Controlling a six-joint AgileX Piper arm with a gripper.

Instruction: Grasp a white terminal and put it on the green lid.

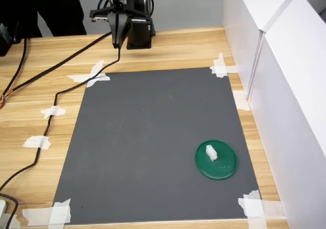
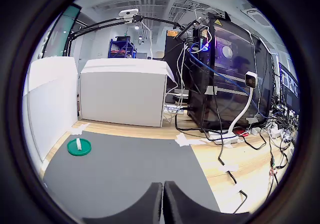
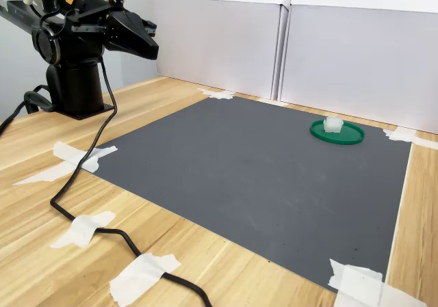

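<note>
White terminal (image 1: 211, 152) resting on the green lid (image 1: 224, 169), well apart from the tool (image 1: 118, 32), which hangs folded near the arm's base with its tips pressed together and holding nothing. The placement appears complete. Remaining risk, as judged: the terminal sits off-centre toward the rim, so a knock to the worktop (image 1: 168, 45) or grey mat (image 1: 142, 147) could tip it off the lid.

The arm (image 3: 68, 20) is cut off at the second exterior view's top left edge, its upper links unseen
</note>
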